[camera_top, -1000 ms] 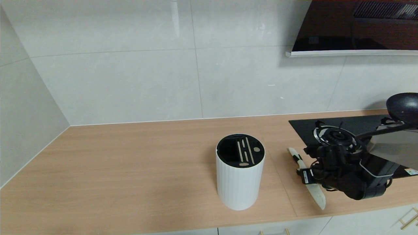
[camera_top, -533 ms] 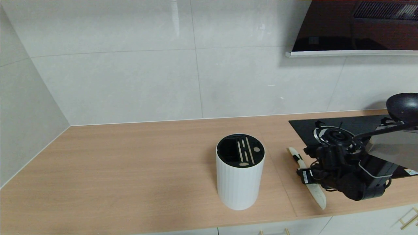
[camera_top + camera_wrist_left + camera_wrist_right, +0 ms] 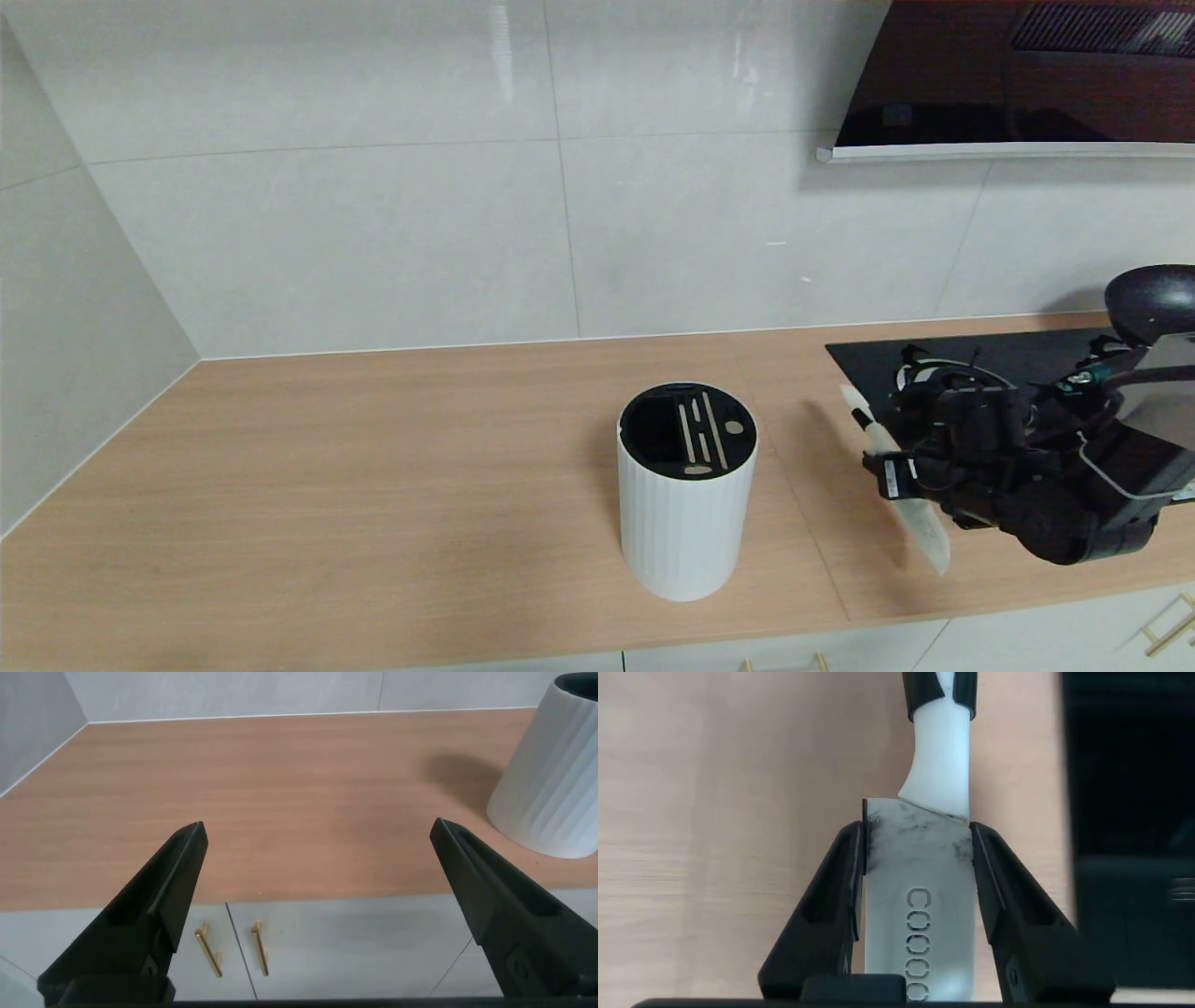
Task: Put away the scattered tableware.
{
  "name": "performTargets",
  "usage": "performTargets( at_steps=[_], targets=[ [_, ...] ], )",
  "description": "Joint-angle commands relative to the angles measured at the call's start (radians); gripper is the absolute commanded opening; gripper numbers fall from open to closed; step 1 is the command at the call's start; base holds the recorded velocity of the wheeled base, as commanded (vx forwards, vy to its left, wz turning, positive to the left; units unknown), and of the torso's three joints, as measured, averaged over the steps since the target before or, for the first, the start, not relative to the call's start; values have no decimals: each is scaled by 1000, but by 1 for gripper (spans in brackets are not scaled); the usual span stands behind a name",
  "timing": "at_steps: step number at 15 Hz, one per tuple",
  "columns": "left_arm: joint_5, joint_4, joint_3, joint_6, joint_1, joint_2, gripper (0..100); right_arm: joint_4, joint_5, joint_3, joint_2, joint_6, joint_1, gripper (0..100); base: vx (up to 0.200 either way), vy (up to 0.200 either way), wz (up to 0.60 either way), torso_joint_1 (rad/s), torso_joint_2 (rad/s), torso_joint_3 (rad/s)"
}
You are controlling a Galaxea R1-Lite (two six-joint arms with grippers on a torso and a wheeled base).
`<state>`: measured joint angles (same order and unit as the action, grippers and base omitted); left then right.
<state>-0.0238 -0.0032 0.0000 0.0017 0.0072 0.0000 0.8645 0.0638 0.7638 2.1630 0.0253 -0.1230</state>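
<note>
A white ribbed utensil holder [image 3: 686, 504] with a black slotted top stands on the wooden counter [image 3: 373, 467]. To its right my right gripper [image 3: 898, 474] is shut on a white knife [image 3: 924, 537], held just above the counter with its shadow beneath. The handle points toward the wall and the blade toward the front edge. In the right wrist view the pale blade [image 3: 920, 887] sits clamped in my right gripper [image 3: 918, 840]. My left gripper [image 3: 318, 835] hangs open and holds nothing, short of the counter's front edge, with the holder [image 3: 551, 775] off to one side.
A black stove [image 3: 878, 359] with a burner lies right behind the right gripper, and a dark pan [image 3: 1153, 303] sits at the far right. A range hood [image 3: 1008, 84] hangs above. Cabinet handles [image 3: 210, 950] show below the counter edge. Left of the holder the counter is bare.
My right gripper has risen with the knife, lifting it off the counter. The holder has not moved.
</note>
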Motion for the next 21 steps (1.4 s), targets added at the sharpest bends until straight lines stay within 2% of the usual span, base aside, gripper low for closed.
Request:
performTargets(
  at_steps=[1, 2, 4, 6, 7, 8, 9, 10, 11, 12, 13, 14, 15, 16, 17, 18, 19, 20, 21],
  targets=[
    [19, 8, -77, 3, 0, 0, 100, 13, -1, -34, -198, 1, -24, 0, 0, 0, 0, 0, 0, 0],
    [67, 52, -153, 3, -6, 18, 100, 10, -2, -26, -255, -1, -29, 0, 0, 0, 0, 0, 0, 0],
    [246, 189, -370, 3, -18, 198, 100, -30, -1, 28, -359, -1, -66, 0, 0, 0, 0, 0, 0, 0],
    [372, 207, -561, 3, -18, 449, 100, -88, 4, 83, -433, -4, -122, 0, 0, 0, 0, 0, 0, 0],
    [398, 206, -609, 3, -18, 525, 100, -90, 8, 84, -453, -5, -147, 0, 0, 0, 0, 0, 0, 0],
    [466, 203, -710, 4, -29, 673, 100, -91, 31, 81, -494, -25, -208, 0, 0, 0, 0, 0, 0, 0],
    [501, 201, -753, 1, -55, 750, 100, -90, 50, 77, -514, -42, -253, 0, 0, 0, 0, 0, 0, 0],
    [512, 163, -779, -29, -119, 857, 100, -91, 80, 72, -543, -50, -307, 0, 0, 0, 0, 0, 0, 0],
    [512, 98, -778, -89, -187, 930, 100, -90, 90, 65, -560, -56, -340, 0, 0, 0, 0, 0, 0, 0],
    [512, 14, -775, -174, -259, 997, 100, -91, 93, 51, -585, -59, -388, 0, 0, 0, 0, 0, 0, 0],
    [512, -57, -772, -239, -312, 1045, 100, -93, 93, 42, -601, -59, -420, 0, 0, 0, 0, 0, 0, 0],
    [512, -213, -770, -373, -386, 1132, 100, -93, 103, 28, -624, -59, -507, 0, 0, 0, 0, 0, 0, 0],
    [513, -291, -756, -434, -426, 1178, 100, -93, 119, 19, -631, -59, -550, 0, 0, 0, 0, 0, 0, 0],
    [515, -383, -739, -483, -478, 1244, 100, -93, 123, 6, -629, -59, -587, 0, 0, 0, 0, 0, 0, 0],
    [512, -454, -718, -500, -518, 1296, 100, -93, 123, -6, -626, -61, -626, 0, 0, 0, 0, 0, 0, 0],
    [509, -577, -684, -519, -553, 1365, 100, -91, 122, -20, -617, -68, -667, 0, 0, 0, 0, 0, 0, 0],
    [502, -712, -653, -537, -572, 1419, 100, -84, 119, -26, -604, -84, -692, 0, 0, 0, 0, 0, 0, 0],
    [493, -776, -643, -549, -578, 1448, 100, -84, 117, -23, -594, -96, -696, 0, 0, 0, 0, 0, 0, 0],
    [438, -920, -623, -592, -610, 1534, 100, -79, 117, -17, -571, -127, -722, 0, 0, 0, 0, 0, 0, 0]
  ],
)
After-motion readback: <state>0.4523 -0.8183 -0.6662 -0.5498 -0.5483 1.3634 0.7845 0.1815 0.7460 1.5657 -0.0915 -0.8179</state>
